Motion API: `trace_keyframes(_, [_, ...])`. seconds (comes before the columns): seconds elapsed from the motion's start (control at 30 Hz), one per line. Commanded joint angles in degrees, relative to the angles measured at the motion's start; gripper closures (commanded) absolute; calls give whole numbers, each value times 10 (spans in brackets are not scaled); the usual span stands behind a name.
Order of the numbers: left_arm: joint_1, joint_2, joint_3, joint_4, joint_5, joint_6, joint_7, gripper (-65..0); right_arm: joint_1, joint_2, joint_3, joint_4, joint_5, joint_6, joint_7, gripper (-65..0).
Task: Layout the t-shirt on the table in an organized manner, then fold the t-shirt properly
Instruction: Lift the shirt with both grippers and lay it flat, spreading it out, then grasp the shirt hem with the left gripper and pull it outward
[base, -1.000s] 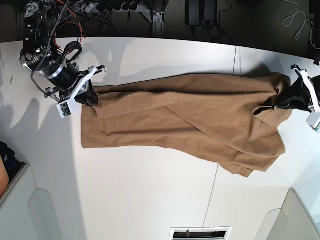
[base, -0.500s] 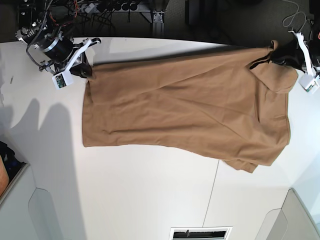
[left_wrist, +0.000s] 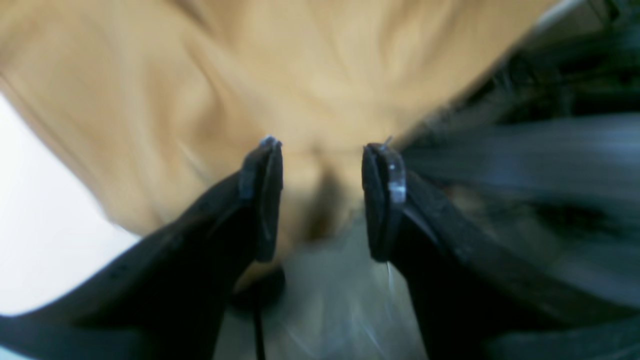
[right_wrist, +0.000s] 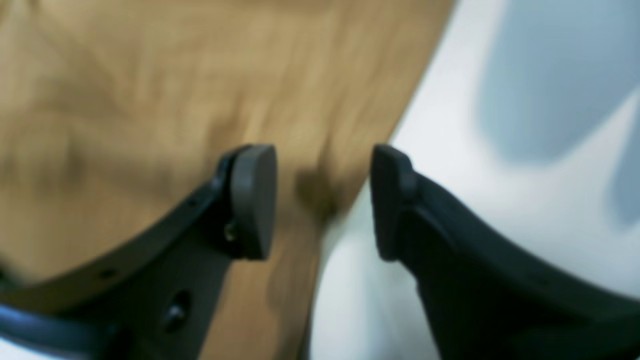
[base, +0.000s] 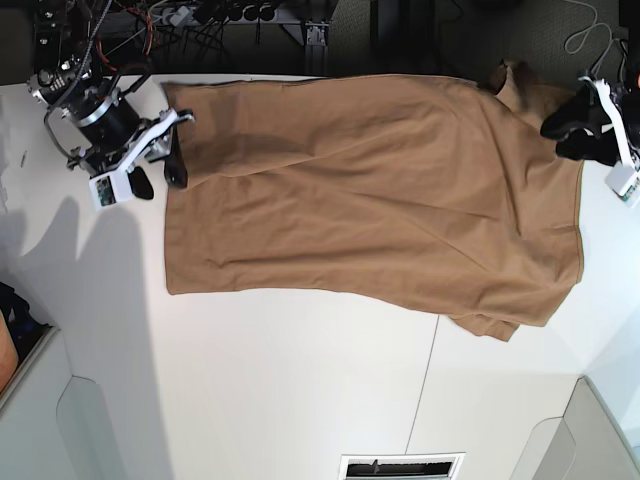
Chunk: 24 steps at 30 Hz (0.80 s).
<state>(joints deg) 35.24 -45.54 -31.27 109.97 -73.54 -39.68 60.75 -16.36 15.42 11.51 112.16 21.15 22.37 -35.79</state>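
Note:
The tan-brown t-shirt (base: 370, 200) lies spread flat on the white table (base: 300, 390), its far edge along the table's back edge. One sleeve (base: 515, 80) is bunched at the back right. The other sleeve (base: 500, 325) points toward the front. My right gripper (base: 160, 178) is open beside the shirt's left edge. In the right wrist view the right gripper (right_wrist: 322, 165) hangs open over the cloth's edge (right_wrist: 150, 90) and the bare table (right_wrist: 500, 150). My left gripper (base: 565, 130) is at the shirt's right edge. In the left wrist view the left gripper (left_wrist: 325, 150) is open, with blurred cloth (left_wrist: 300, 65) beyond it.
Cables and power strips (base: 220, 15) lie past the table's back edge. A thin seam line (base: 428, 385) crosses the table. A vent (base: 400, 467) sits at the front edge. Grey panels (base: 100, 430) stand at both front corners.
Both grippers pulled the shirt's upper edge toward the back of the table, spreading it flat, then opened and let go. The right gripper has drawn back toward the front.

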Motion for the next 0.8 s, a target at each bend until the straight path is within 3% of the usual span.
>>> trace_keyframes(0.0, [-14,-3,-13,7,0,-3,-25,-288,14,2,4,9,3,-12,13,-303])
trace_keyframes(0.07, [-45,10,-18,6,31,-3,-61,-286,38,-7,4,5,-6,-16,13,-249])
trace_keyframes(0.17, [-87,12,-13,-4,81,-3,-118,-230,74,-28,4,-12,-21,-16,13,0])
trace_keyframes(0.3, [-141,12,5,-52,149,-3,-172,-51,112,-51,4,-59,-28,3,13,0])
trace_keyframes(0.37, [-164,12,23,-94,165,-3,-186,-6,132,-59,4,-95,-27,10,13,0])
trace_keyframes(0.63, [-283,13,168,-298,214,-3,-226,0,230,-59,0,-278,-31,36,17,0])
trace_keyframes(0.77, [-349,31,234,-385,249,-3,-227,0,277,-59,0,-369,-49,36,17,0])
